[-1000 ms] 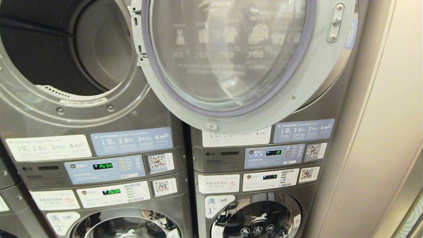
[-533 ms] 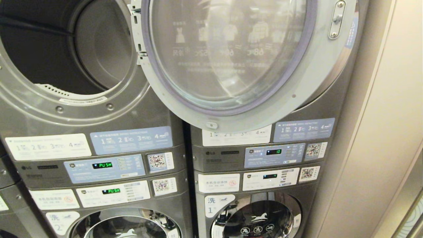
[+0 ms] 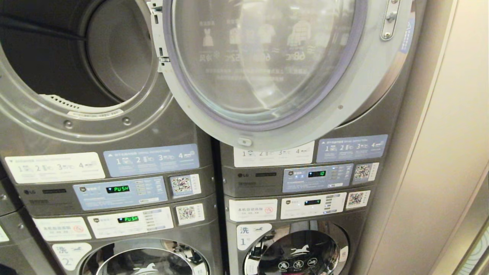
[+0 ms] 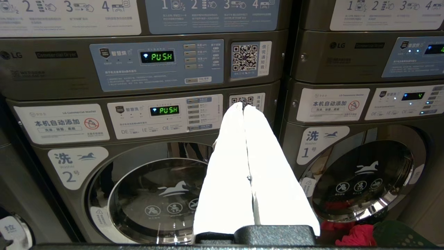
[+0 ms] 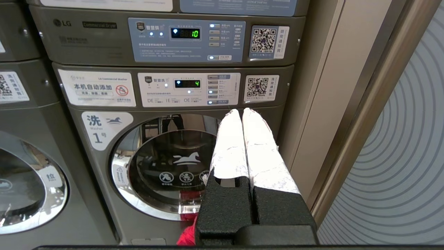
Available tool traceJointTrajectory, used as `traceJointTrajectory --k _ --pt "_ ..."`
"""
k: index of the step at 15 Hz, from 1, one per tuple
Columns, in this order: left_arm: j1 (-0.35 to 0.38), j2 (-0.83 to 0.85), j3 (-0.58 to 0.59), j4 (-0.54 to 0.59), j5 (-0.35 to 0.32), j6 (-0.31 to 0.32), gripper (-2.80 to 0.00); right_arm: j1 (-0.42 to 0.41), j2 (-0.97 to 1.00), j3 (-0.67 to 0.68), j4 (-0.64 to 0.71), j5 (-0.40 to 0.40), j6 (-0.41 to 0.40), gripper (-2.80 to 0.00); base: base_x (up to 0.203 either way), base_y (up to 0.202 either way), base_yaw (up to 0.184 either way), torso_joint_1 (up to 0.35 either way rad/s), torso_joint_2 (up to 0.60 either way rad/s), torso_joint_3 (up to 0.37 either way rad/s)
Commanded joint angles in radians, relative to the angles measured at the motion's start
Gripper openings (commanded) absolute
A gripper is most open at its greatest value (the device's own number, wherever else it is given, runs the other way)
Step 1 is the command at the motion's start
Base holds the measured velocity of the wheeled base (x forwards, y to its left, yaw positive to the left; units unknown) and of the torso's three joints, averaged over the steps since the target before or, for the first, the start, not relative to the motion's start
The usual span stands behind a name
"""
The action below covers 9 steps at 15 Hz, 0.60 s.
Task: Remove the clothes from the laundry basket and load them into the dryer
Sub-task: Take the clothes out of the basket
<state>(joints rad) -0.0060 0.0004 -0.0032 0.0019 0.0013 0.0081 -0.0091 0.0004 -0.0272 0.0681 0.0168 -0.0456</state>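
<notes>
The dryer is the upper left machine in the head view. Its drum stands open and looks dark inside, and its round glass door is swung out to the right. Neither gripper shows in the head view. My left gripper is shut with nothing in it, its white-wrapped fingers pointing at the lower left washer. A corner of the dark green laundry basket holding red clothes shows low beside it. My right gripper is shut and empty, facing the lower right washer, with red clothes below it.
Two stacked machine columns fill the view, with control panels between the dryers and washers. The lower washer doors are closed. A beige wall panel stands close on the right, next to the swung-out door.
The whole head view has slid slightly upward in the picture, so the camera has moved. The machines and the open door have not moved.
</notes>
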Motion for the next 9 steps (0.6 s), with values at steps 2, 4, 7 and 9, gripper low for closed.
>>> traceJointTrajectory --k 2,4,7,9 --pt "0.000 -0.002 0.000 0.000 0.000 0.000 -2.80 -0.002 -0.002 0.000 -0.001 0.000 0.000 -2.80 0.000 0.000 0.000 -0.050 0.13 0.067" --pt "0.000 -0.002 0.000 0.000 0.000 0.000 -2.80 0.000 -0.002 0.000 -0.001 0.000 0.003 -2.80 0.000 0.000 0.000 -0.045 0.10 0.058" --pt "0.000 -0.002 0.000 0.000 0.000 0.000 -2.80 0.000 -0.002 0.000 -0.001 0.000 0.010 -2.80 0.000 0.000 0.000 -0.060 0.12 0.069" --pt "0.000 -0.002 0.000 0.000 0.000 0.000 -2.80 -0.001 -0.002 0.000 -0.001 -0.001 0.029 -2.80 0.000 0.000 0.000 -0.066 0.14 0.070"
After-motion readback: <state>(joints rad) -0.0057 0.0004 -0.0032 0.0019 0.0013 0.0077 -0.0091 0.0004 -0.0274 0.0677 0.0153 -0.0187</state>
